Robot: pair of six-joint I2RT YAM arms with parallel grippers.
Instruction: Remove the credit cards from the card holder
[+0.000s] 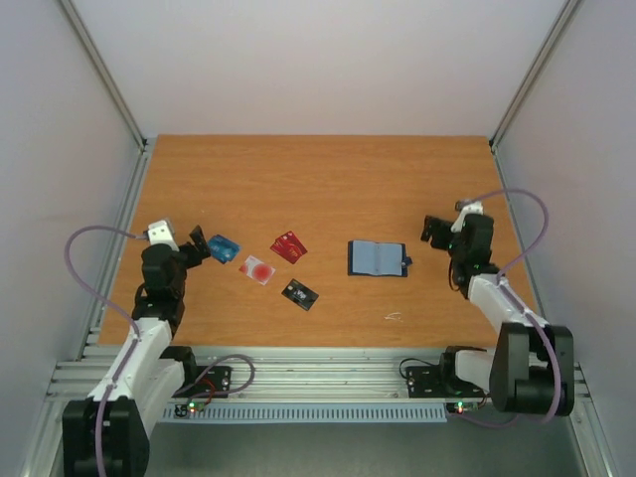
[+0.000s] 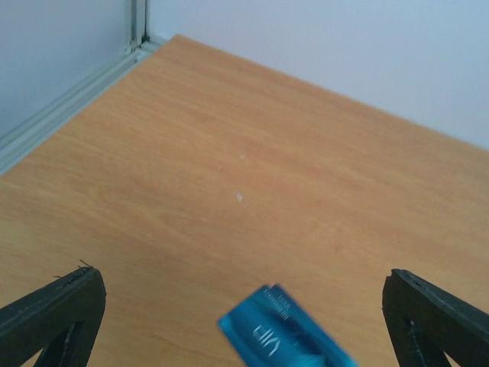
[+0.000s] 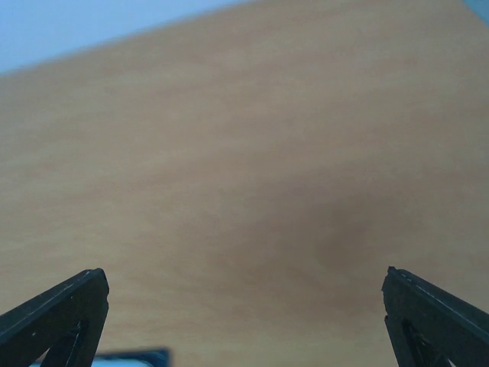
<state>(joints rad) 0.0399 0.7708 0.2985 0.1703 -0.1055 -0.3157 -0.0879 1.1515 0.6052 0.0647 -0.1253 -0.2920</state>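
The card holder (image 1: 378, 258) lies open on the table right of centre, its blue-grey pockets facing up. To its left, flat on the wood, lie the credit cards: teal-blue (image 1: 224, 248), pale with a red circle (image 1: 257, 269), red (image 1: 288, 246) and black (image 1: 299, 294). My left gripper (image 1: 202, 241) stands open just left of the teal-blue card (image 2: 286, 332), which shows low between its fingers without touching them. My right gripper (image 1: 432, 232) is open to the right of the holder, holding nothing. Only a corner of the holder (image 3: 137, 358) shows in the right wrist view.
A small pale scrap (image 1: 394, 317) lies near the front edge, below the holder. White walls and metal rails (image 1: 124, 214) bound the table on the left, right and back. The arm bases sit at the near edge.
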